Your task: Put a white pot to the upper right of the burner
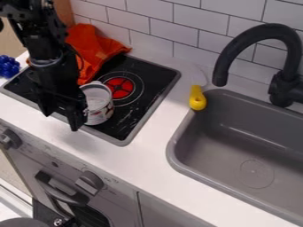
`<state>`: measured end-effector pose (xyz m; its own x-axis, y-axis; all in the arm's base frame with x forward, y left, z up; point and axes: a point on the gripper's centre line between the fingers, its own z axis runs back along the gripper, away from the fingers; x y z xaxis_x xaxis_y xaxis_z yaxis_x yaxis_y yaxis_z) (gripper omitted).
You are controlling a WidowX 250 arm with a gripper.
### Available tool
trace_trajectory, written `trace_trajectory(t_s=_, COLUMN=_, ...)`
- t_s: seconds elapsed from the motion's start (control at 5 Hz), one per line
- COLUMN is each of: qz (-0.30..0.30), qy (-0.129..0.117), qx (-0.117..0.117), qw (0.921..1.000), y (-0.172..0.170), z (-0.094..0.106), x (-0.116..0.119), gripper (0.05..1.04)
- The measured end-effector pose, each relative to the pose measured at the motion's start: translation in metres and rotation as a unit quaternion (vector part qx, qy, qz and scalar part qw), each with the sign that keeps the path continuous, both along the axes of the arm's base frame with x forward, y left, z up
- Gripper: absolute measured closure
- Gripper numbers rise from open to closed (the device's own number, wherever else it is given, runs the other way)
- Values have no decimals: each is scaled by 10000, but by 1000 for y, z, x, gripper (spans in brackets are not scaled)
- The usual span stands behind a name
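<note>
Everything here I place from the red-centred burner (120, 88). The sink (204, 119) is the biggest thing, well to its right, with the black faucet (260, 33) arching up on that side too. The stovetop (155, 86) surrounds it. My arm hangs down to the left of the burner, its gripper (61, 120) to the lower left, fingers apart with nothing held between them. The orange cloth (91, 53) is bunched to the upper left. The white pot (98, 105) stands upright just to the lower left, between burner and gripper; whether a finger touches it, I cannot tell. Smaller still, the yellow-handled tool (197, 98) lies to the right by the sink, and the knobbly blue thing (8, 66) is far to the left.

My worry is the near finger: swung right before it is lined up, it could tip or shove the pot. A shallow bite on the rim might slip during the lift. A low path across could scrape the stovetop, and swinging wide at the upper left might snag the cloth.
</note>
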<state>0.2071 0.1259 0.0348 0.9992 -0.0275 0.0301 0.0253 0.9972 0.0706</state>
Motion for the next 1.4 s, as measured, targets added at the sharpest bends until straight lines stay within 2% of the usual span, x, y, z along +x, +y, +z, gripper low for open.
trace_trajectory(t_s=0.4, qz=170, qy=-27, qx=47, qw=9998, y=-6, z=-10, x=9, gripper=87)
trace_trajectory(t_s=0.6, qz=317, qy=-210, qx=-27, qw=9993, y=-6, z=-6, x=22, gripper=86)
trace_trajectory(t_s=0.8, qz=434, qy=-191, qx=-14, qw=9989, y=-7, z=-11, x=35, gripper=86)
trace_trajectory(t_s=1.0, qz=590, qy=-373, qx=-39, qw=9976, y=-4, z=-3, x=51, gripper=86)
trace_trajectory(t_s=1.2, qz=721, qy=-347, qx=31, qw=9968, y=-6, z=-10, x=64, gripper=86)
trace_trajectory(t_s=1.4, qz=668, qy=-432, qx=32, qw=9968, y=-12, z=-13, x=77, gripper=86)
